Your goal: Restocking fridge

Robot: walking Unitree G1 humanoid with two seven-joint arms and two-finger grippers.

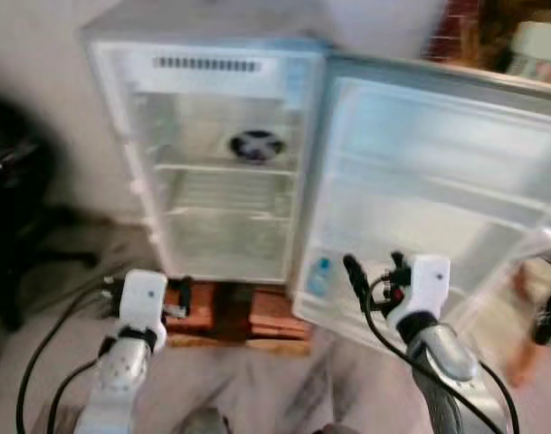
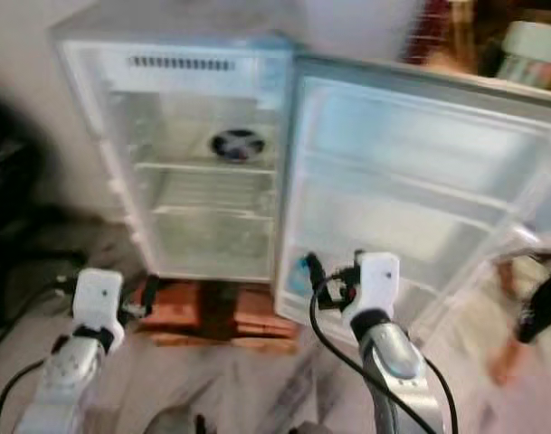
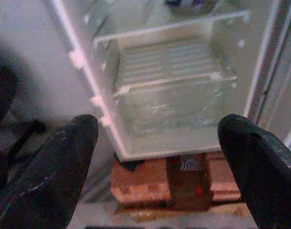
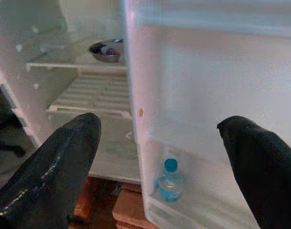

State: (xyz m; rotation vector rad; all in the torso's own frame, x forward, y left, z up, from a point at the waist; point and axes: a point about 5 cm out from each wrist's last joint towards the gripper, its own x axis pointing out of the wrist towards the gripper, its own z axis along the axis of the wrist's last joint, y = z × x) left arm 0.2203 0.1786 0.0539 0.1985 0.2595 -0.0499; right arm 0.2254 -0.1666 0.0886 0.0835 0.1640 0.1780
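Observation:
A small white fridge (image 1: 212, 163) stands open on reddish bricks (image 1: 257, 312), its door (image 1: 438, 190) swung out to the right. A metal bowl (image 4: 106, 50) rests on an upper shelf inside. The lower wire shelf (image 3: 169, 62) and the bottom drawer (image 3: 174, 105) look bare. A water bottle with a blue cap (image 4: 170, 180) stands in the door's bottom rack. My left gripper (image 3: 157, 129) is open, low before the fridge's base. My right gripper (image 4: 159, 126) is open and empty, facing the edge of the door near the bottle.
A black office chair (image 1: 13, 208) stands at the left against the wall. A blurred dark shape (image 1: 548, 316) shows at the far right beyond the door. Cables (image 1: 40, 362) trail from my arms over the pale marbled floor (image 1: 284, 380).

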